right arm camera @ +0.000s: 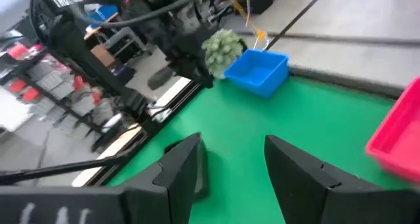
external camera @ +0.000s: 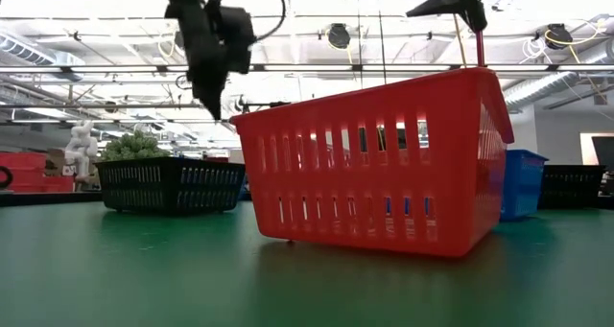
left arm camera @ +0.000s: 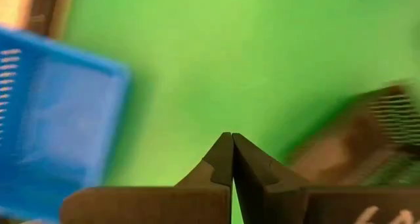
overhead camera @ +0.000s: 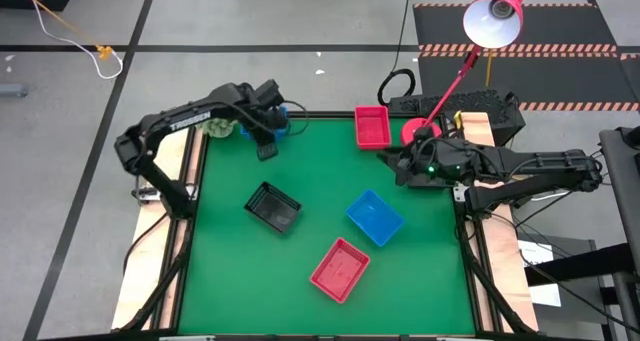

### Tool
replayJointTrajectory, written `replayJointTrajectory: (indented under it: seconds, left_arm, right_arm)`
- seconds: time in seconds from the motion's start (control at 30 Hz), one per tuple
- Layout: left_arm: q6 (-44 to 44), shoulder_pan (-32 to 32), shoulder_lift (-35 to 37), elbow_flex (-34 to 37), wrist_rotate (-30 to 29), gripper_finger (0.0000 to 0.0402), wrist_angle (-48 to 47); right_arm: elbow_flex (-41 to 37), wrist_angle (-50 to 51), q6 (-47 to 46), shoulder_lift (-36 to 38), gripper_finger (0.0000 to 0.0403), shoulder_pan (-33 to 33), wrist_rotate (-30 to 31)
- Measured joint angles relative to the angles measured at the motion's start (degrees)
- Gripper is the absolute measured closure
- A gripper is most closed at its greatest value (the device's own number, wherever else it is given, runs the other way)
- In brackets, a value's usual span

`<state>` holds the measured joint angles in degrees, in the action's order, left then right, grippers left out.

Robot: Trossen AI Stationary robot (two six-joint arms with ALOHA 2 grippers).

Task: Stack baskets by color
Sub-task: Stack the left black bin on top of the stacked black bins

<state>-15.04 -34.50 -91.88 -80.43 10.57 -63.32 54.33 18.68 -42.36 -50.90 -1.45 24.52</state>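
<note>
I am looking past my right gripper (right arm camera: 233, 168), whose two dark fingers are standing apart over the green table mat (right arm camera: 262, 125). A shallow blue plastic basket (right arm camera: 257, 71) is sitting at the mat's far corner, a green fuzzy plant ball (right arm camera: 223, 48) just beside it. The black left arm (right arm camera: 146, 12) is reaching across there. A red-pink plastic basket (right arm camera: 397, 138) is showing at the frame's right edge.

Overhead view evenly bright; pink desk lamp (overhead camera: 492, 19) unlit, soft short shadows beside baskets on the green tabletop (overhead camera: 320, 191). Low view backlit by ceiling strip lights (external camera: 403, 70); near red basket (external camera: 379, 164) sharp, background softer. Left wrist view heavily motion-blurred: blue basket (left arm camera: 56, 122) smeared. Right wrist view mildly blurred.
</note>
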Motion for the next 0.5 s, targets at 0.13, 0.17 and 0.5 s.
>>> replayJointTrajectory:
  seconds: [0.13,0.17,0.5]
  left_arm:
    - [6.6,7.6,3.5,0.6,2.8,0.0388,-0.4]
    - [7.6,9.8,4.3,0.8,2.8,0.0382,-0.3]
    - [19.7,29.9,6.8,0.9,-7.1,0.032,2.2]
  right_arm:
    - [0.0,1.2,-2.4,0.0,0.0232,0.0,-0.8]
    - [0.0,1.5,-2.8,0.0,0.0232,0.0,-0.8]
    - [0.0,1.9,-4.1,-0.3,0.0232,0.0,-6.1]
